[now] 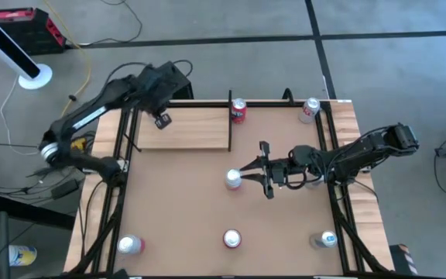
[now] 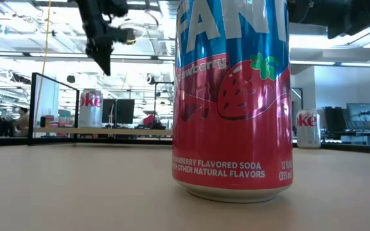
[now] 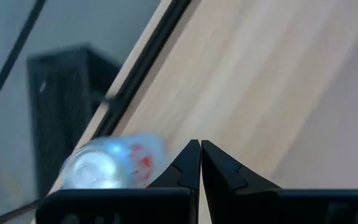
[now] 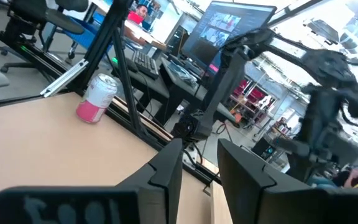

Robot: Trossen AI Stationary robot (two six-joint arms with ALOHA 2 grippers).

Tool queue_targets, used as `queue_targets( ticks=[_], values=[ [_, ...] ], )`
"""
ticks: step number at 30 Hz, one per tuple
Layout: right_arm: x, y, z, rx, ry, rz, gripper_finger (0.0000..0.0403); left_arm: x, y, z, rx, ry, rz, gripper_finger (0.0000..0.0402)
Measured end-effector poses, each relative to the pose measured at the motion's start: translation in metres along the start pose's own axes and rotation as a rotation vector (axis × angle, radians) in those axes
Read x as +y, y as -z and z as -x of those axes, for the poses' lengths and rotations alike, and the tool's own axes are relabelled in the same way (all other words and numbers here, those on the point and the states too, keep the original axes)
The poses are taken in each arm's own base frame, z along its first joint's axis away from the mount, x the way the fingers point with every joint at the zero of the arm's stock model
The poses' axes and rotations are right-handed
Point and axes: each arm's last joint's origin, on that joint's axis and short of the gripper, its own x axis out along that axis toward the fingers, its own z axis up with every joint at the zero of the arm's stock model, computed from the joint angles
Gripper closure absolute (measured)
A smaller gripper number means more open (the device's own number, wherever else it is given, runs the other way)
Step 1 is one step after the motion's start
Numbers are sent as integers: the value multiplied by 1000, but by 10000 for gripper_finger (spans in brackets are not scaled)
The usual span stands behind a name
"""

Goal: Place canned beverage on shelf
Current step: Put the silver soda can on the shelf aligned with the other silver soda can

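The left gripper (image 1: 162, 120) hangs over the shelf (image 1: 184, 132) with its fingers (image 3: 188, 168) pressed together and empty. It is on the move. Just past the shelf's far end from those fingers stands a red can (image 1: 238, 111). Mid-table, a silver-topped can (image 1: 233, 180) sits much lower than the tips of the right gripper (image 1: 248, 178). Its fingers (image 4: 166, 168) are partly open with nothing between them, not lined up to grasp it. They do not touch the can.
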Motion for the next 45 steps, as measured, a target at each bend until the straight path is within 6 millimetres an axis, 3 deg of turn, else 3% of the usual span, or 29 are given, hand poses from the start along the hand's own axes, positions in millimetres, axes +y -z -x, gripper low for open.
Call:
queue_targets(
  ticks=[4,10,16,22,25,28,31,38,45],
  values=[
    [-2,-3,-1,50,107,-92,275,-21,24,18,-247,65,10,401],
    [-30,-26,6,354,666,-135,275,-57,72,15,-503,249,-63,401],
    [-79,-45,20,757,1186,-59,275,-81,107,-2,-682,368,-130,401],
    [-144,-55,46,892,1411,-54,275,-99,119,-12,-892,500,-197,402],
    [-180,-58,67,888,1414,-150,275,-105,124,-14,-935,522,-266,402],
    [-215,-54,91,858,1252,-508,275,-110,127,-15,-939,525,-316,401],
    [-241,-42,120,980,1233,-787,274,-114,129,-15,-941,534,-364,402],
    [-253,13,156,1338,1373,-1084,242,-124,135,-15,-916,583,-439,402],
    [-262,48,158,1455,1346,-1118,143,-129,138,-14,-896,572,-468,401]
  ],
)
